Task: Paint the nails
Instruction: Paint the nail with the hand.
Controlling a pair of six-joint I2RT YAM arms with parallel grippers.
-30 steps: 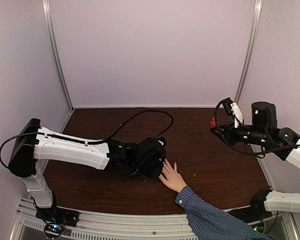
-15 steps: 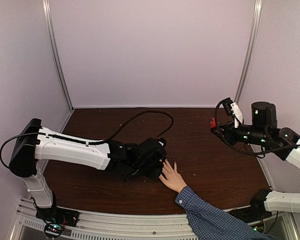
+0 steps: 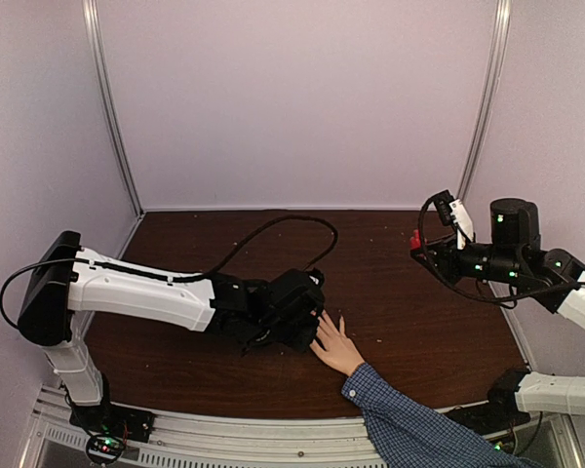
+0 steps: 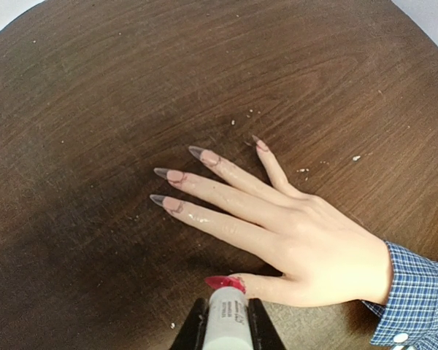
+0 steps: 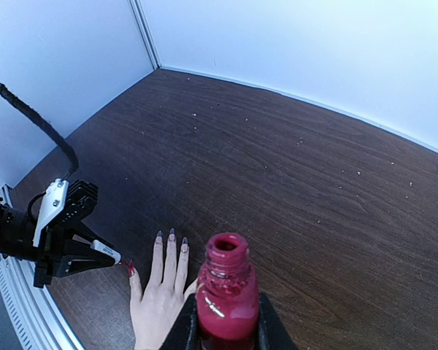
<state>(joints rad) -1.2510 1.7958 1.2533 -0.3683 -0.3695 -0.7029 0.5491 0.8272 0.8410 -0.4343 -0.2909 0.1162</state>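
L end effector (image 4: 228,332) clamped on white brush cap (image 4: 226,315), tip at glossy red thumbnail (image 4: 225,283). Other nails (image 4: 177,177) mostly bare; hand (image 4: 306,248) flat on table (image 4: 95,109). R end effector (image 5: 226,329) grips open polish bottle (image 5: 226,292), well apart.

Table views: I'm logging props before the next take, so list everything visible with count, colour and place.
table: one, dark brown wood, under everything.
cables: two, black, one looped along each arm.
hand: one, light-skinned, flat on the table.
sleeve: one, blue checked, at its wrist.
nails: five; four greyish-pink, the thumb's red.
polish bottle: one, red, open, held raised.
brush cap: one, white, at the thumb.
left gripper: shut on brush cap.
right gripper: shut on polish bottle.
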